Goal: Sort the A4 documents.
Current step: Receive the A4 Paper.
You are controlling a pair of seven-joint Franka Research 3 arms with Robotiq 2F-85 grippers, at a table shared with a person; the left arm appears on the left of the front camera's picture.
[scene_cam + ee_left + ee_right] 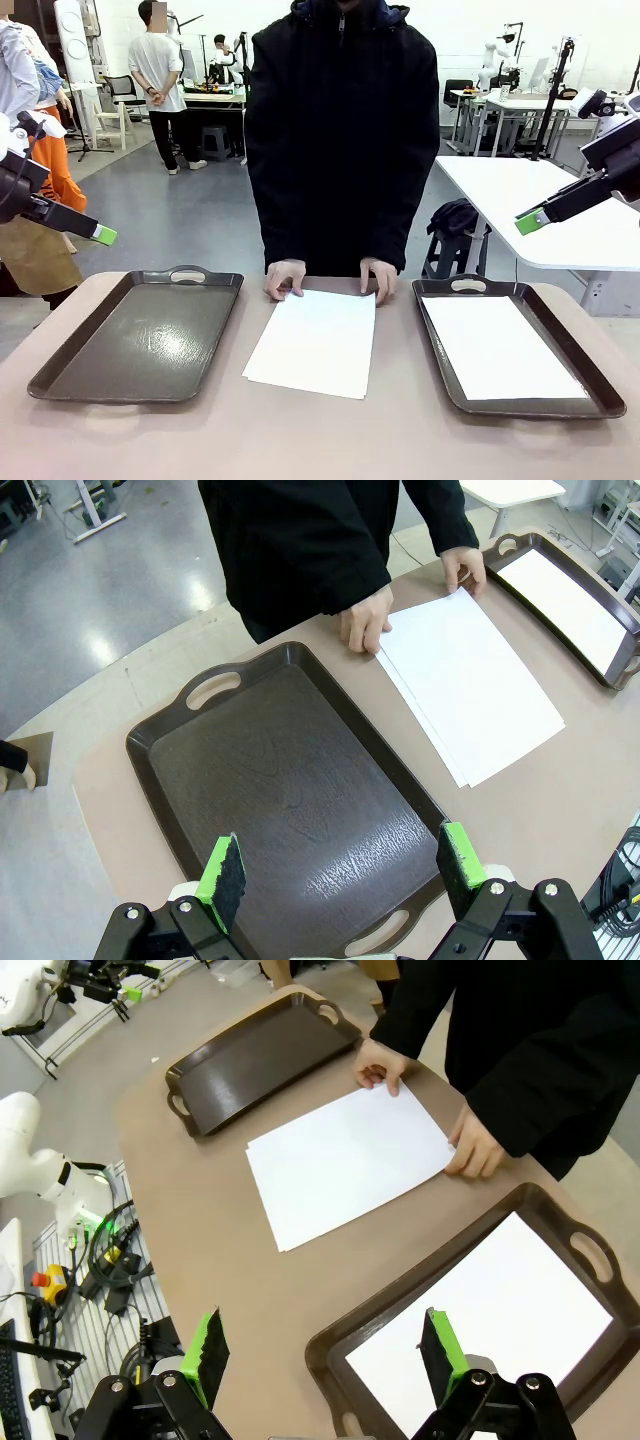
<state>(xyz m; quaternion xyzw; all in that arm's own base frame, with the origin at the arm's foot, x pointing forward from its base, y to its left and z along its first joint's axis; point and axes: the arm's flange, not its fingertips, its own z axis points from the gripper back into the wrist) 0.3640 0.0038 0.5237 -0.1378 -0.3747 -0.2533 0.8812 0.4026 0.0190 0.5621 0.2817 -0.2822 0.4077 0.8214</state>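
Left tool (342,865) and right tool (323,1345) hover (fingers apart); best peel just one of the A4 documents (315,342) beside the empty tray (140,340).

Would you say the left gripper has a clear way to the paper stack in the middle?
Probably yes: the left gripper hangs open over the left tray, with nothing between it and the stack; the person's hands hold only its far corners.
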